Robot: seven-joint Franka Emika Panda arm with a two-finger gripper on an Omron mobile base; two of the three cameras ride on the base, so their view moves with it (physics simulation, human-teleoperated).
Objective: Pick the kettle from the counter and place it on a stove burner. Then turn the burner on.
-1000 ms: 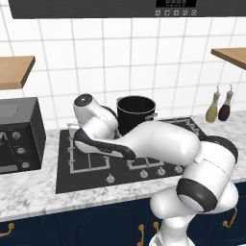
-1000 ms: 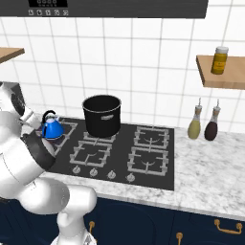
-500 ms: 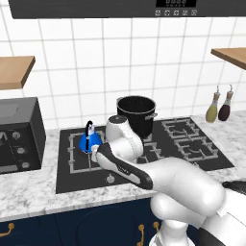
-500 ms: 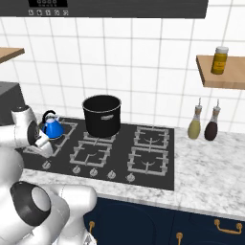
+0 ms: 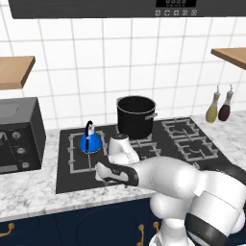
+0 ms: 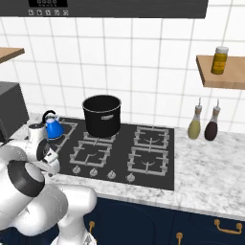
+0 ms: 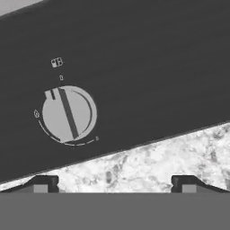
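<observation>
The small blue kettle (image 5: 90, 142) (image 6: 53, 128) stands upright on the stove burner (image 5: 84, 162) (image 6: 63, 139) at the cooktop's left side, on the rear part of its wide grey grate. My gripper (image 5: 101, 174) (image 7: 114, 184) hangs low over the cooktop's front left edge, well in front of the kettle and apart from it. It is open and holds nothing; its two fingertips (image 7: 44, 183) stand wide apart. The hand view shows a round grey knob (image 7: 68, 114) with a straight bar, just above and left of the gripper. The speckled counter (image 7: 157, 166) (image 5: 29, 197) runs below the black stove glass.
A tall black stockpot (image 5: 136, 116) (image 6: 102, 115) sits on the rear middle burner. Two bottles (image 5: 212, 110) (image 6: 211, 128) stand on the counter at the right. A microwave (image 5: 17, 134) fills the left end. Wooden shelves hang at both sides, one with a jar (image 6: 220, 60).
The hand has swung from beside the kettle down to the stove's front left edge over the knob. The kettle stays on the grate. The gripper stays open.
</observation>
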